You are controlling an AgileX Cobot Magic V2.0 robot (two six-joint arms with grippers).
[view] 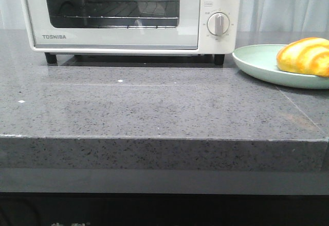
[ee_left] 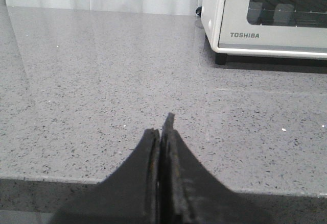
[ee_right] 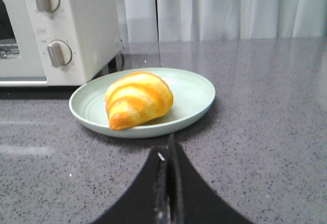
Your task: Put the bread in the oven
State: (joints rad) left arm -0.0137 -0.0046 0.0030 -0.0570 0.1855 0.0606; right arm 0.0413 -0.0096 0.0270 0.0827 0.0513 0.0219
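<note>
The bread (view: 305,56), a glossy golden-yellow bun with orange-brown stripes, lies on a pale green plate (view: 257,64) at the right of the counter. It also shows in the right wrist view (ee_right: 137,99). The white Toshiba oven (view: 128,35) stands at the back, its glass door closed, a wire rack inside. It also shows in the left wrist view (ee_left: 265,25). My right gripper (ee_right: 167,150) is shut and empty, just short of the plate's rim (ee_right: 194,117). My left gripper (ee_left: 161,129) is shut and empty over bare counter, well short of the oven. Neither gripper shows in the front view.
The grey speckled stone counter (view: 154,107) has its front edge (view: 154,139) near the camera. White curtains (view: 282,4) hang behind the oven. The oven's round knobs (view: 218,24) sit on its right side, next to the plate.
</note>
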